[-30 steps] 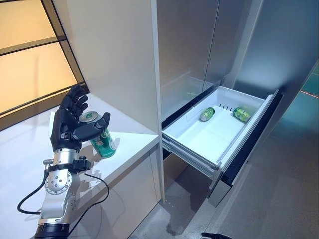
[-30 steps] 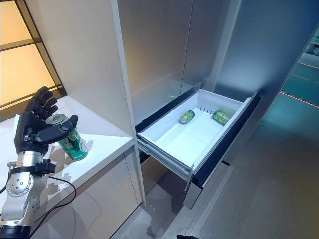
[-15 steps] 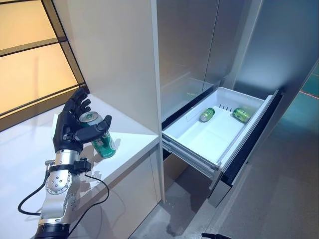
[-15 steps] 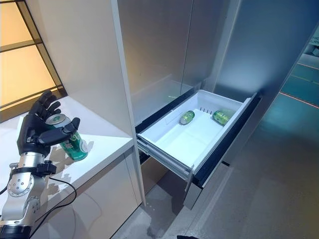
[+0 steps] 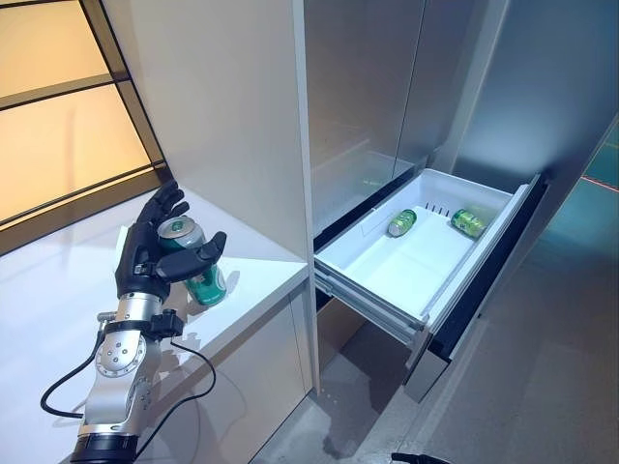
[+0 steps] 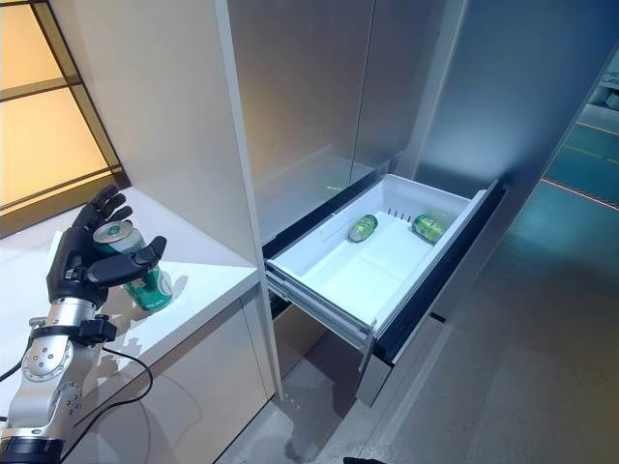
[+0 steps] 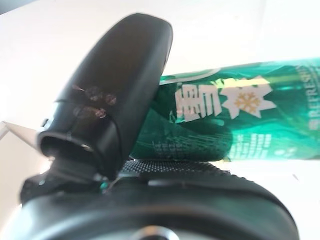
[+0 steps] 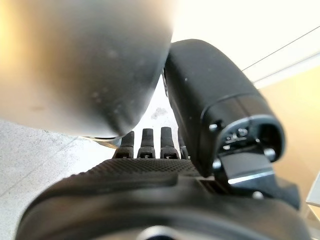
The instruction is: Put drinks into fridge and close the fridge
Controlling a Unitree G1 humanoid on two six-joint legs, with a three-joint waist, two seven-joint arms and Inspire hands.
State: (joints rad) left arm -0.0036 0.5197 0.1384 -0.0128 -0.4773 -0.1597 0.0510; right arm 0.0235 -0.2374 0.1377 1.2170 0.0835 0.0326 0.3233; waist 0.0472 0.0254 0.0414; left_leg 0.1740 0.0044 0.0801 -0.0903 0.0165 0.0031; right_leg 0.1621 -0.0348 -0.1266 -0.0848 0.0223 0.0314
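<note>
A green drink can (image 5: 206, 284) stands upright on the white counter (image 5: 263, 271). My left hand (image 5: 143, 263) is open around it: straight fingers rise behind the can and the thumb (image 7: 116, 97) reaches across its front. In the left wrist view the can (image 7: 240, 125) lies close against the palm and thumb. To the right the fridge's white drawer (image 5: 370, 282) is pulled out, with two green cans (image 5: 401, 222) (image 5: 469, 221) lying on their sides at its back. My right hand (image 8: 150, 175) shows mainly in its own wrist view, fingers relaxed, holding nothing.
A tall pale cabinet panel (image 5: 232, 106) stands between the counter and the fridge front (image 5: 368, 87). Grey floor (image 5: 542, 367) lies below and to the right of the drawer. An orange-lit window wall (image 5: 58, 126) borders the counter's far side.
My left hand has moved to the right and closer round the can, the thumb now across its front. The can and the drawer have stayed in place.
</note>
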